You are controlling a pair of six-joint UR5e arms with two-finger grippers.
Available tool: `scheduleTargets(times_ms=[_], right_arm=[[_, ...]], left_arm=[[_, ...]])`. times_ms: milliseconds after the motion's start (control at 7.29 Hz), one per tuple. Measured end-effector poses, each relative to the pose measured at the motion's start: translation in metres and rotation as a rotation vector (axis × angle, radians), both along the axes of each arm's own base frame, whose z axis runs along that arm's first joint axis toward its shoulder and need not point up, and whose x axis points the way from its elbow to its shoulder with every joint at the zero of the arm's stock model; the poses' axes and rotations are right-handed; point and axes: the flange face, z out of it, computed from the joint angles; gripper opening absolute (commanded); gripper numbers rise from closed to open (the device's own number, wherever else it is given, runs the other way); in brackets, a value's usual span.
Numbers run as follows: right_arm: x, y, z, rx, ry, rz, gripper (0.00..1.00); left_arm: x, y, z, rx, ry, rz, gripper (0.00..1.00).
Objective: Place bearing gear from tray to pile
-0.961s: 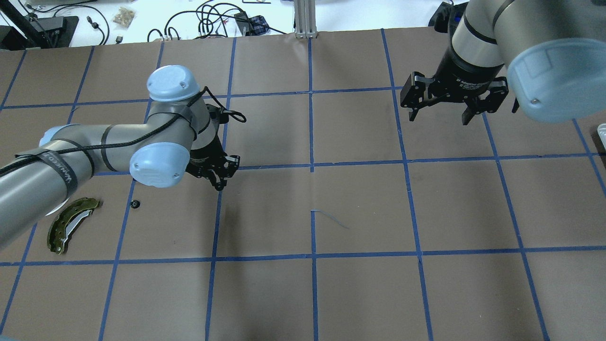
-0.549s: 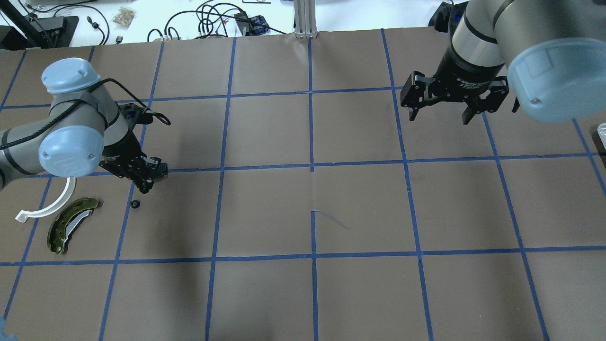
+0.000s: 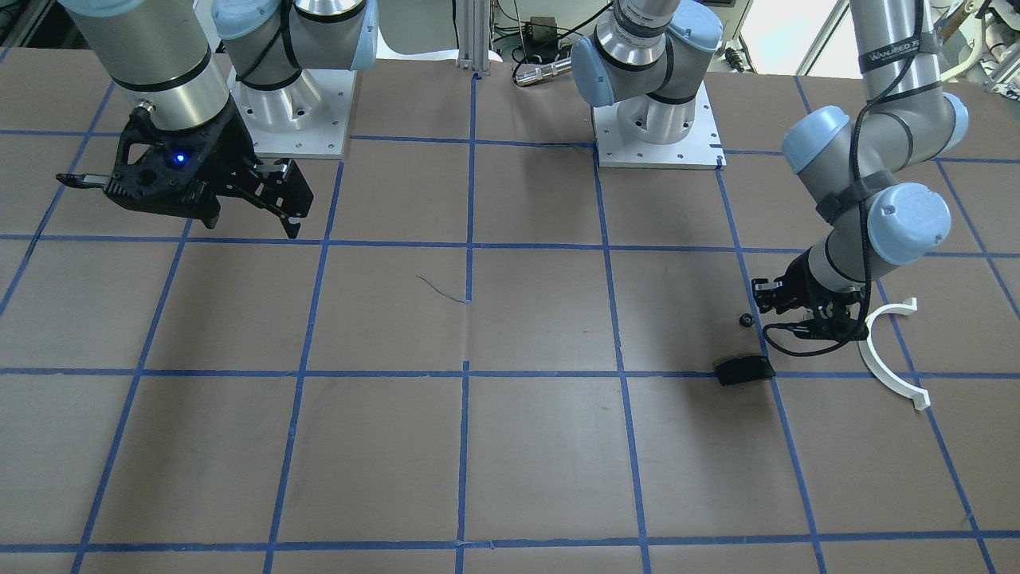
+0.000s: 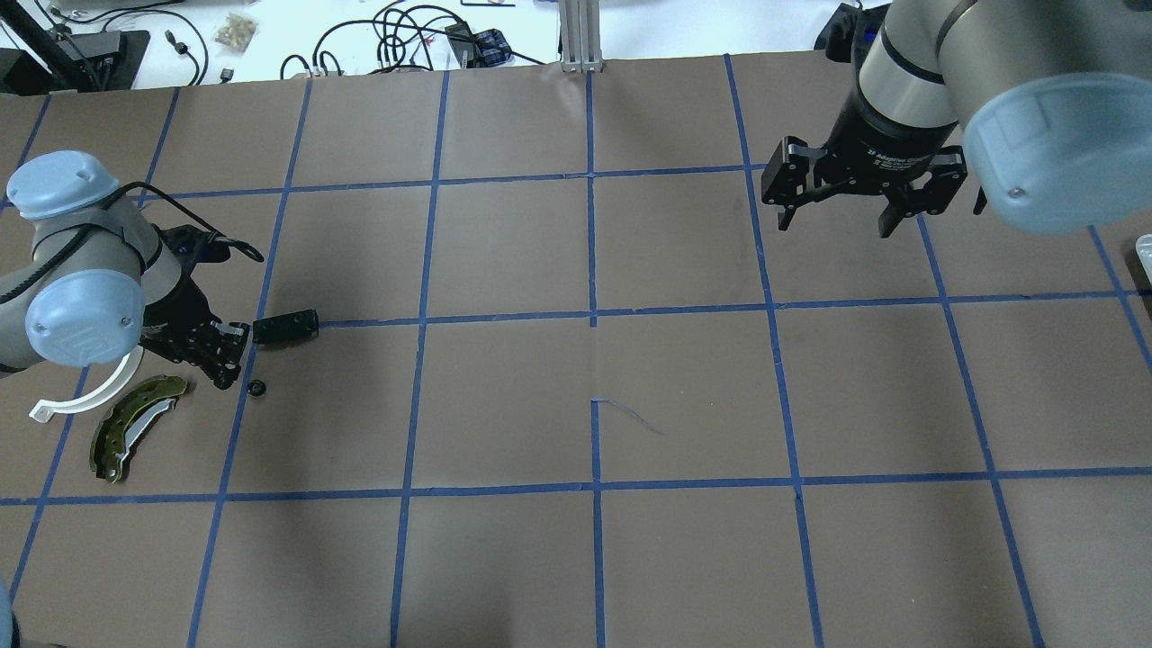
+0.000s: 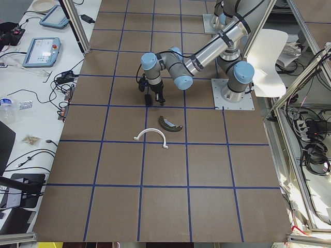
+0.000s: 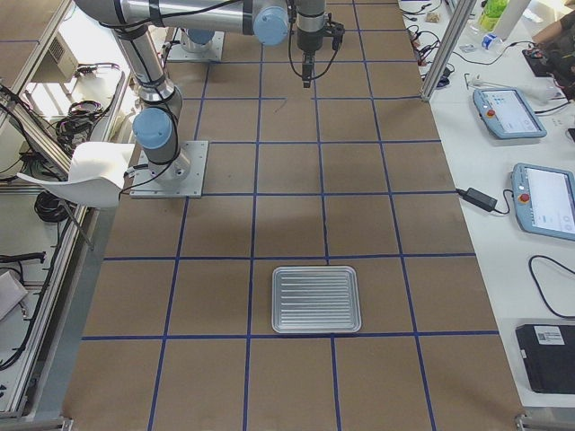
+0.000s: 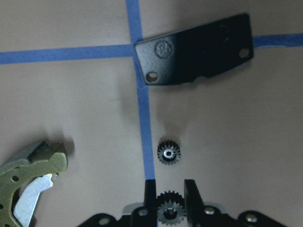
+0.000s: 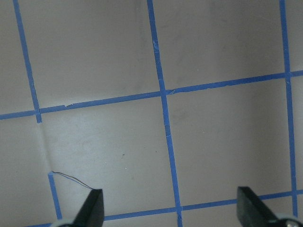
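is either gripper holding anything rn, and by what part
The left gripper pinches a small black gear by its toothed rim. The right gripper is open and empty.

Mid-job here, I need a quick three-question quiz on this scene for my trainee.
1. True or false: the left gripper is shut on a small black toothed gear.
2. What lies in the ribbed silver metal tray? A) a gear B) nothing C) two bolts
3. Short answer: is the right gripper open or shut?
Key: 1 true; 2 B; 3 open.
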Motion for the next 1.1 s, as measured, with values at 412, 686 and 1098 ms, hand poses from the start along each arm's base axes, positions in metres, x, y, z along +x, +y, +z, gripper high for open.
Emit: scheduleTargets(times_ms=[412, 686, 1098], right_arm=[[0.0, -0.001, 0.0, -0.002, -0.001, 0.0, 1.0], [0.0, -0.001, -0.001, -0.001, -0.001, -0.005, 1.0], [0.0, -0.001, -0.001, -0.001, -0.002, -0.005, 1.0]], left_arm=[[0.005, -0.001, 0.001, 0.001, -0.019, -0.014, 1.0], [0.002, -0.002, 0.013, -0.001, -0.061, -0.042, 1.0], [-0.04, -0.011, 0.077, -0.034, 0.0, 0.003, 1.0]])
